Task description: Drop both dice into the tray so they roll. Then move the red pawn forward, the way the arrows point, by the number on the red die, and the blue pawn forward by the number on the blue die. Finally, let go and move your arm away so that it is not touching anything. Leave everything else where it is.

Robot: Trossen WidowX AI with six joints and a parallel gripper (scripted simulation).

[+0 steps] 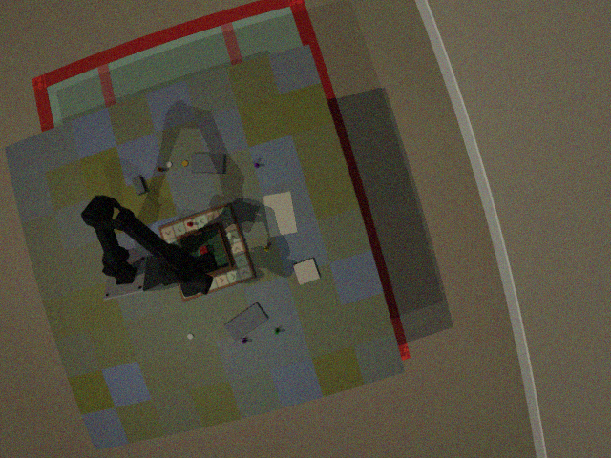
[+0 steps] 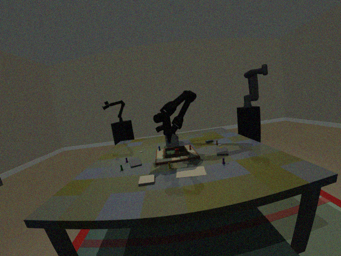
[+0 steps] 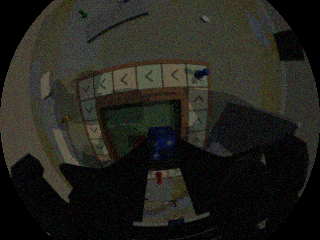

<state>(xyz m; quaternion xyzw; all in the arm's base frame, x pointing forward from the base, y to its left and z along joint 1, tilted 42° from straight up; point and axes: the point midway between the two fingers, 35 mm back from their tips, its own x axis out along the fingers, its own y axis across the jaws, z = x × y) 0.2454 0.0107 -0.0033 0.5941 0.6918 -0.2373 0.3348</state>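
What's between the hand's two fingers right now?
A blue die, pinched in the hand above the green tray; the wrist view shows it.

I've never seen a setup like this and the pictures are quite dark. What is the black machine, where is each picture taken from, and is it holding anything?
The black machine is a jointed robot arm standing on a patchwork table. One picture looks straight down from above, one looks across the table from the side, and the round one comes from a camera on the arm's wrist.

In the middle lies a small game board, a ring of arrow squares around a green tray. A red die already lies in the tray. Small pawns and flat cards are scattered on the table around it.

The end effector, the arm's two-fingered pincer, is shut on a small blue cube, the blue die, and holds it over the tray.
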